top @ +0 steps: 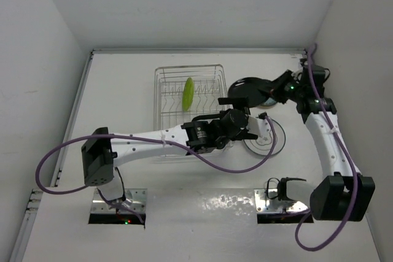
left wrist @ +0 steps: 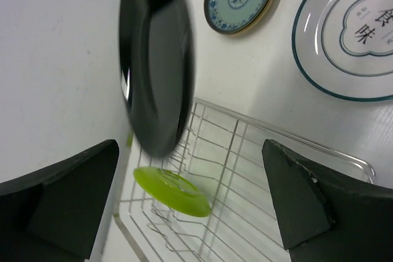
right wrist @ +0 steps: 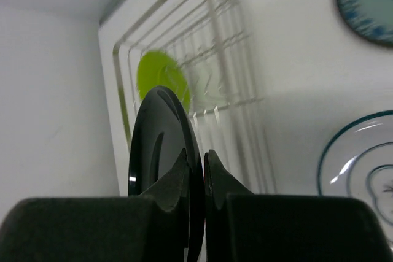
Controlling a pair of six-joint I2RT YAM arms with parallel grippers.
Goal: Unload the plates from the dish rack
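The right gripper [right wrist: 195, 165] was pinched almost shut on the rim of a black plate [right wrist: 153, 170], holding it on edge, the disc rising just ahead of the fingertips. Beyond and below the plate lay the dish rack [right wrist: 233, 47], and a lime green plate [right wrist: 155, 73] stood upright among the tines on the side of the rack away from the gripper. Off to the gripper's right, on the table [right wrist: 295, 78], lay a large white plate [right wrist: 344, 170] and, farther on, a blue-centred plate [right wrist: 368, 4]. The left gripper [left wrist: 189, 146] hung wide open and empty above the rack's edge, the green plate just beneath its gap. The step looked like carrying the black plate clear. Done well, it would mean keeping the pinch firm on that thin rim, steering wide of the left gripper, and tilting the plate flat onto bare table beside the others, not onto them.
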